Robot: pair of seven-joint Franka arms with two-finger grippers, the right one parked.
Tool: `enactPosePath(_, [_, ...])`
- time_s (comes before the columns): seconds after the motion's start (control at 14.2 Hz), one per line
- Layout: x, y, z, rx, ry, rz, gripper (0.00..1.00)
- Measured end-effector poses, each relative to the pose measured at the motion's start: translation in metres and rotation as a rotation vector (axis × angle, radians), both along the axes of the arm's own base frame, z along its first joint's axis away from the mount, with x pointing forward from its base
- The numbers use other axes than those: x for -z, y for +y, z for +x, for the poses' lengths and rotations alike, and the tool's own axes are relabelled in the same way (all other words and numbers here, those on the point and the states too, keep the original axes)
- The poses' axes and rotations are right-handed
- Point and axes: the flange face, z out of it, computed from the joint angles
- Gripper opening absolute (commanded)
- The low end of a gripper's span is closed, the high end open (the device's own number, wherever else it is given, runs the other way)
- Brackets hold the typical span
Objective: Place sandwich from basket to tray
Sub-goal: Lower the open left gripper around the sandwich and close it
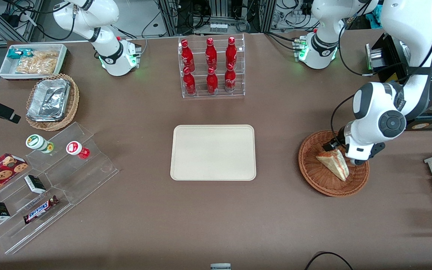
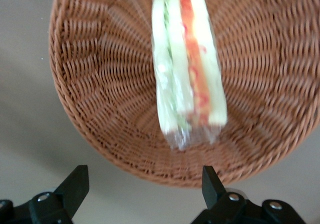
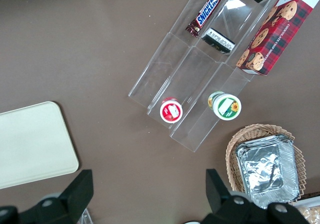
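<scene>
Nothing is moved yet: your wide-open, empty gripper (image 2: 140, 186) hangs above the triangular white-bread sandwich (image 1: 333, 164) in the reddish-brown wicker basket (image 1: 315, 176), and the flat beige plastic tray (image 1: 213, 152) waits.

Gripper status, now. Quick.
Left arm's gripper: open, holding nothing, hovering above the round reddish-brown wicker basket, whose triangular white-bread sandwich lies untouched inside.

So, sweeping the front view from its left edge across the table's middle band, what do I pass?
Tan wicker basket of foil trays → flat beige plastic tray → reddish-brown wicker basket holding the wrapped triangular sandwich → open gripper above it.
</scene>
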Motion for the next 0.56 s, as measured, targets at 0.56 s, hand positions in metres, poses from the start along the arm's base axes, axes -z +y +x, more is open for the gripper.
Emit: enactPosePath(0.56, [0.034, -0.001, 0.021, -0.212, -0.089, -0.008, 1.00])
